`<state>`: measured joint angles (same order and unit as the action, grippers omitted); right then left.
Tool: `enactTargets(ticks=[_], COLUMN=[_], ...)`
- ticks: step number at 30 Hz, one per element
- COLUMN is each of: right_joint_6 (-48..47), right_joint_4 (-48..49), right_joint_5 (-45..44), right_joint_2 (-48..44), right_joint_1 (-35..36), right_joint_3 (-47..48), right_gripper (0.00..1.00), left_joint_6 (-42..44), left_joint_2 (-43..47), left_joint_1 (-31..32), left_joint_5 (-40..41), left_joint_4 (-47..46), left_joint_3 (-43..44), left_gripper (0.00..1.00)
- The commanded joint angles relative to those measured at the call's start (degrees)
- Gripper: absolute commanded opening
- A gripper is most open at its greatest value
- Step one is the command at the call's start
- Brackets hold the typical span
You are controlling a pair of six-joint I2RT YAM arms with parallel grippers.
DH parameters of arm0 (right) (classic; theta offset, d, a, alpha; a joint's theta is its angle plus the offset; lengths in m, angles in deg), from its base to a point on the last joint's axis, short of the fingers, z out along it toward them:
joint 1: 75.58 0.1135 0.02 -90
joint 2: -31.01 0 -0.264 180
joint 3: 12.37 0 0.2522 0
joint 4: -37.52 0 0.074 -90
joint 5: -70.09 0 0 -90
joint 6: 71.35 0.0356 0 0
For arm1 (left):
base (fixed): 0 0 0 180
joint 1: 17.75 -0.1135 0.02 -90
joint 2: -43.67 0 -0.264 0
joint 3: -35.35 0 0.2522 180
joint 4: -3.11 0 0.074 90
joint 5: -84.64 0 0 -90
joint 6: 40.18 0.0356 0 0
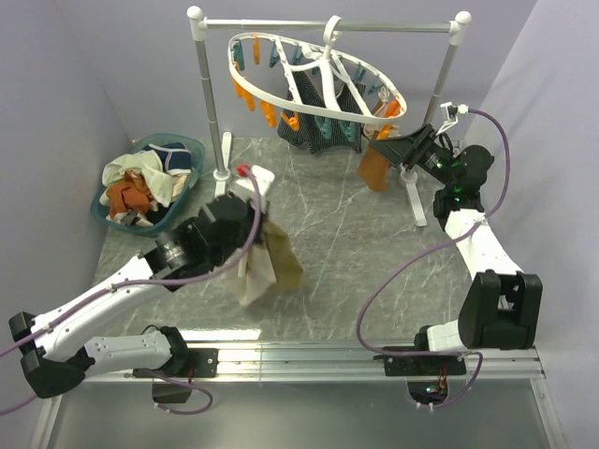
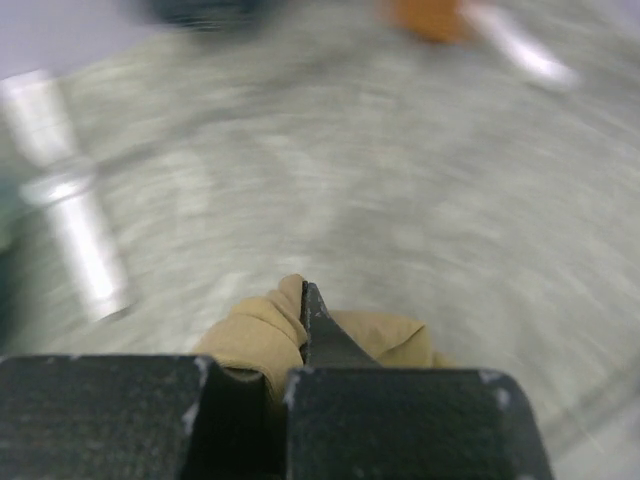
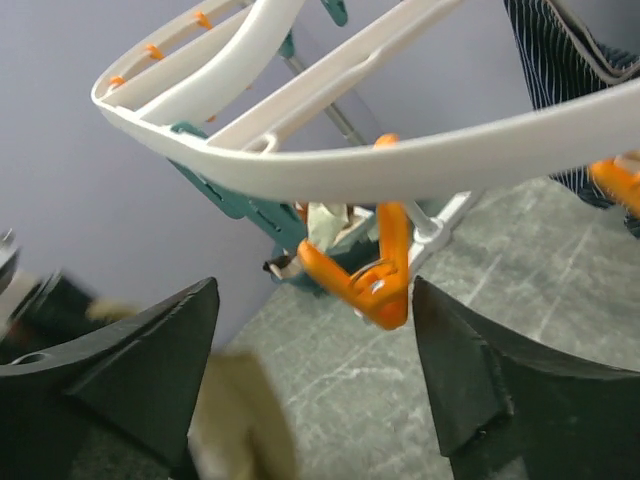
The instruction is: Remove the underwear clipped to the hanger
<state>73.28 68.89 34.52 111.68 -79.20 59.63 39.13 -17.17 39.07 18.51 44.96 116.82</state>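
Grips tan underwear (image 1: 270, 267) in the fully closed left tool (image 2: 308, 300), dangling over the worktop (image 1: 337, 253) beside a teal basket (image 1: 192, 150) of heaped cloth. Spreads the right tool (image 3: 315, 288) wide, empty, either side of an orange clothespin (image 3: 375, 285) under the hanger (image 1: 281, 98) rim. Shows striped underwear (image 1: 323, 131) clipped there, rail stand (image 1: 211, 94) posts close by.

A: The hanger (image 3: 400, 165)?
B: White; its clothespins (image 3: 380, 270) orange and teal.
A: The briefs (image 1: 323, 131) under the hanger?
B: Dark, with fine pale stripes. The table (image 1: 356, 243) below the hanger is grey marble, veined white.
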Motion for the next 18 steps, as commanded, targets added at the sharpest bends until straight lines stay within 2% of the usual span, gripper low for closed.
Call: enactTargets(ticks=[1, 2, 3, 4, 6, 7, 10, 13, 18], right_joint_6=[-9.09, -10.32, -13.12, -14.45, -18.22, -19.38, -22.55, -23.78, -24.66], right_joint_4=[-12.3, -14.17, -16.01, -20.21, -24.1, -27.25, -32.62, -34.92, -36.6], right_joint_5=[-0.64, -0.91, -1.08, -1.69, -2.14, -2.57, -4.68, -7.41, -8.55], right_joint_2=[-5.33, -6.12, -7.44, -8.06, -9.64, -10.17, -11.84, -13.25, -14.92], right_joint_1=[0.45, 0.45, 0.45, 0.37, 0.37, 0.45, 0.37, 0.45, 0.45], right_joint_3=[4.16, 4.16, 4.08, 4.08, 3.99, 3.81, 3.37, 2.06, 0.56], right_gripper=[0.86, 0.87, 0.93, 0.94, 0.96, 0.97, 0.99, 1.0, 1.0], left_joint_6=[-2.74, -2.75, -2.4, -1.79, -1.26, -0.65, 1.02, 3.31, 5.77], left_joint_2=[0.98, 1.51, 1.69, 1.86, 1.25, 0.64, -2.96, -7.18, -15.44], left_joint_1=[-11.58, -14.77, -18.02, -24.15, -30.59, -36.46, -45.44, -51.78, -56.64], left_joint_5=[13.47, 13.13, 12.69, 11.03, 8.65, 7.51, 4.69, 2.93, 2.41], left_joint_4=[3.63, 3.28, 2.58, 1.18, 0.03, -0.49, -3.04, -7.52, -12.8], left_joint_3=[3.49, 3.58, 3.49, 3.49, 4.28, 4.98, 8.75, 12.45, 19.57], left_gripper=[0.0, 0.0, 0.0, 0.0, 0.0, 0.0, 0.0, 0.0, 0.0])
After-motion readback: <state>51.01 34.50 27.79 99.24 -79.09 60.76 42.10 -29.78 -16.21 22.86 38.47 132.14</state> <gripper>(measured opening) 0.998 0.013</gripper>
